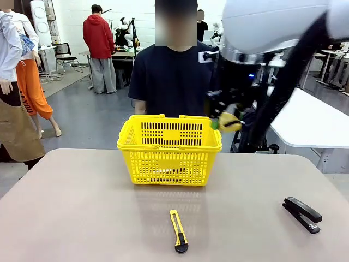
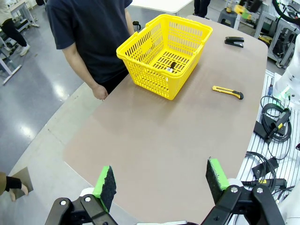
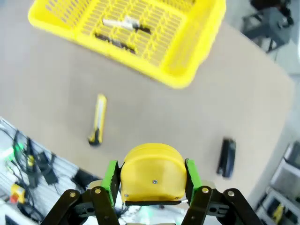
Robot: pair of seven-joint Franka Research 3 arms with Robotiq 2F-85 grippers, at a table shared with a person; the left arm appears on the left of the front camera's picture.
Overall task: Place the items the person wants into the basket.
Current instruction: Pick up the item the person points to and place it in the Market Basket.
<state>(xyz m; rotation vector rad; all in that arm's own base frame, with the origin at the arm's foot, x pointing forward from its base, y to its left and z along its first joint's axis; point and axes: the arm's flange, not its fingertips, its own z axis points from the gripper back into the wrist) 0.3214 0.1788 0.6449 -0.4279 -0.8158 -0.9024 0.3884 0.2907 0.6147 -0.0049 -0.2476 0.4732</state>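
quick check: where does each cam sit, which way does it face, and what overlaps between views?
Front: between the arms, facing the person across the table; right gripper shut on the tape measure beside the basket.
Left wrist: high above the table's end, looking along it; open left gripper at the bottom.
Right wrist: overhead, looking down; its pads clamp the tape measure.
Shared: basket, utility knife, stapler.

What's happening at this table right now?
The right gripper is shut on the tape measure, held up in the air near the yellow basket's right rim. A white marker and a black pen already lie inside the basket. The left gripper is open with nothing in it. A utility knife and a stapler sit on the table, and the person stands behind the basket.
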